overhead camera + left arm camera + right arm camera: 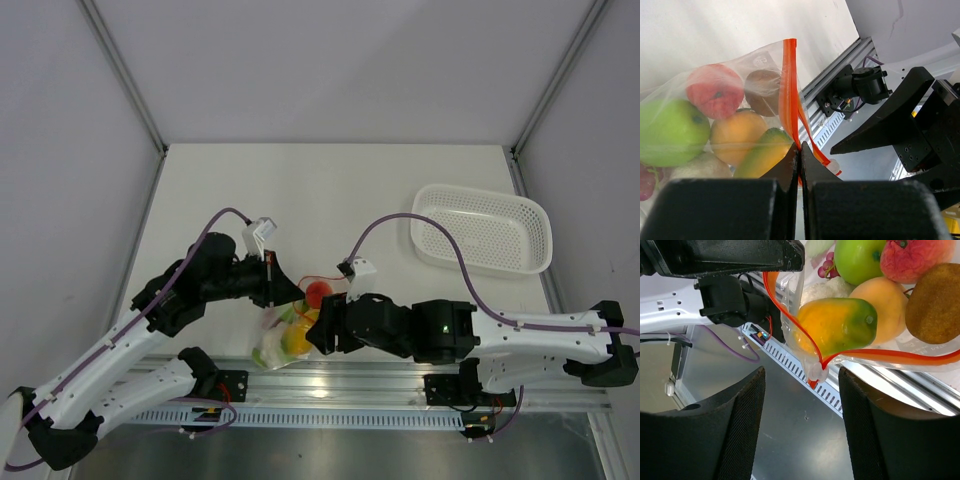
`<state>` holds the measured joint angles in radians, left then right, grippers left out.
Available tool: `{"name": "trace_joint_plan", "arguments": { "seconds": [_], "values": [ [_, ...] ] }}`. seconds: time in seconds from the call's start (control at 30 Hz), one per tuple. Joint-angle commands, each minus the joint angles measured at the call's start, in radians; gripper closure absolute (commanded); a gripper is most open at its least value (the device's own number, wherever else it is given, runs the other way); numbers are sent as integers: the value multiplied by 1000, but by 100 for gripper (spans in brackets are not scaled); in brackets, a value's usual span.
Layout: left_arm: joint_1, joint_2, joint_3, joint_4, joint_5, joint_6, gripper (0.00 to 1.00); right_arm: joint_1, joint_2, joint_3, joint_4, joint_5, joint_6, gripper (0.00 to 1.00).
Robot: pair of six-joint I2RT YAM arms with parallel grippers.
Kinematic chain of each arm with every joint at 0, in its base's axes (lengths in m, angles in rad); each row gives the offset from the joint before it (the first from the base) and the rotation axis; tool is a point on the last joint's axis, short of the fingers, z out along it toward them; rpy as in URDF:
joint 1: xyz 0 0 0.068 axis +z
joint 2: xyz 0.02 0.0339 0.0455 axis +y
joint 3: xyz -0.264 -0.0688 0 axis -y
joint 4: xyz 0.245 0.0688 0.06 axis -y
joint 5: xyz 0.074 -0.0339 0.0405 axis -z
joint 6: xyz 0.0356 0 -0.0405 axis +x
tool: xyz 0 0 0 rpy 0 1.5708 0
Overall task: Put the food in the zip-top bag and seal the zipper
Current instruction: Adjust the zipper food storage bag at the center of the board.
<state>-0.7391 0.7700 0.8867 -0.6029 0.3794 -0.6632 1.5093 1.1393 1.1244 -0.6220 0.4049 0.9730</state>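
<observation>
Food (735,135) sits in the bag (760,60) at the table's (330,200) near edge; left gripper (800,161) is pinched tight on the zipper (788,90), strip running straight away from it; right gripper (801,377) is spread wide, the zipper's gaping corner just ahead, dead centre.

Clear plastic film on the zip-top bag (762,57), glossy and crinkled, with bright reflections. Smooth, semi-gloss red-orange plastic on the zipper (788,85). Moulded look throughout the contents: green apple (670,130) smooth and shiny, red fruit (910,260) wrinkled and matt, brown fruit (935,305) finely rough, orange fruit (885,297) satin, yellow-green fruit (837,330) smooth with a soft sheen. Matt black plastic on the left gripper (800,150) jaws. Fine woven-looking black texture on the right gripper (801,375) jaws. Smooth matt white on the table (330,200). White perforated plastic for the basket (482,228). Bare brushed metal, slotted, on the rail (400,372).
</observation>
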Motion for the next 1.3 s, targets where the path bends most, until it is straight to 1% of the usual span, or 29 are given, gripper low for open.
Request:
{"name": "trace_joint_plan", "arguments": {
  "seconds": [0.0,0.27,0.4,0.6,0.73,0.9,0.93,0.97,1.27],
  "values": [
    [6,-20,46,43,32,4,99,-9,-4,20,27,29,46,39],
    [6,-12,50,46,41,10,100,-15,27,14,18,26,93,46],
    [6,-3,61,40,38,22,99,-12,30,11,-7,28,121,48],
    [6,2,63,40,39,27,100,-4,5,-17,-33,38,156,51],
    [6,3,66,41,42,27,99,-4,-12,-54,1,23,184,54],
    [6,2,66,45,50,19,99,-4,-15,-64,21,60,230,62],
    [6,2,64,45,52,19,100,-4,-13,-66,25,64,237,66],
    [6,2,61,45,53,19,99,-4,-12,-67,40,66,242,67],
    [6,-5,55,41,52,17,99,-17,11,-67,97,69,257,68]
  ]
}}
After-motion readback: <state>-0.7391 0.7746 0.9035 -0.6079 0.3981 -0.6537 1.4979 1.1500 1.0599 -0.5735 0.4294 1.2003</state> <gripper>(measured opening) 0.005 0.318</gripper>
